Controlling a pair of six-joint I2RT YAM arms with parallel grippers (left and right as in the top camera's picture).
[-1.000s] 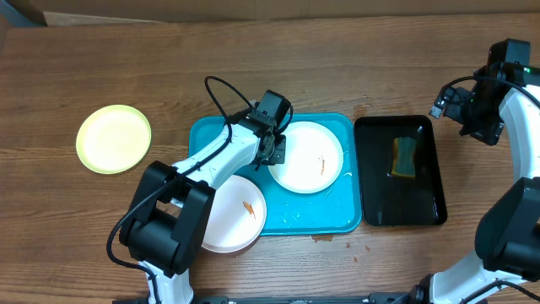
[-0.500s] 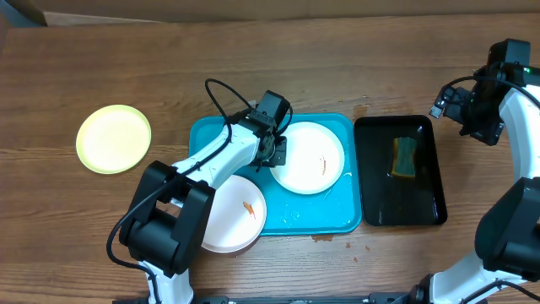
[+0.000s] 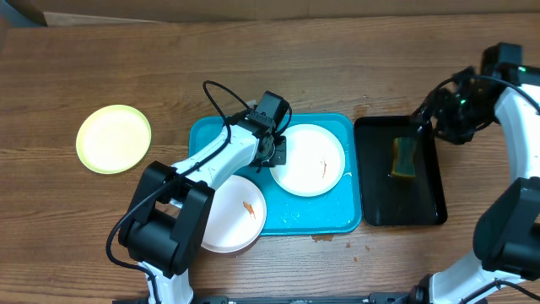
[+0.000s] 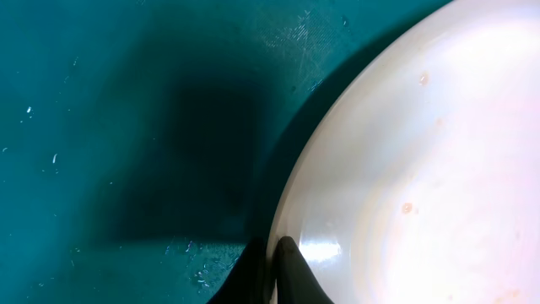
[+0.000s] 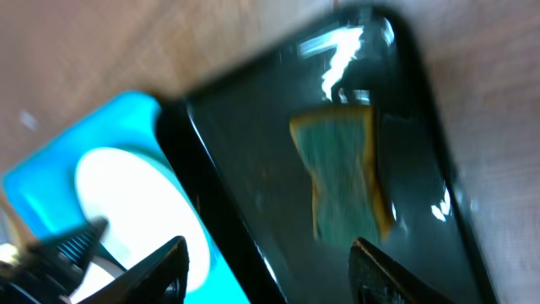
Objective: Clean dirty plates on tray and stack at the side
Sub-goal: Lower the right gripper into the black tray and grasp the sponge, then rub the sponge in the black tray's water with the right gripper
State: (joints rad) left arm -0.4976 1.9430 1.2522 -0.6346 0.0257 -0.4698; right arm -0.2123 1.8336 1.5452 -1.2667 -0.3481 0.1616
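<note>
1. The first white plate [image 3: 310, 159] sits in the far right part of the tray [image 3: 337, 221]. It has an orange speck on it, so I'd say it's not cleaned yet.
2. The second white plate [image 3: 236, 215] hangs over the tray's near left corner, partly onto the table [image 3: 253, 59]. It's got an orange crumb too.
3. The yellow-green plate [image 3: 113, 138] lies alone on the table, well left of the tray, and looks clean (probably the start of the stack).
4. The left gripper [image 3: 277, 150] has its fingers [image 4: 287, 270] together, pinching the first white plate's rim on the side nearer the tray's middle.
5. The right gripper [image 5: 268, 247] hovers over the black tray [image 3: 426, 211] just right of the tray, fingers apart and empty. The sponge [image 3: 405, 157] is lying in there, not picked up.
6. My read is roughly one plate done, two left to wipe and stack.
</note>
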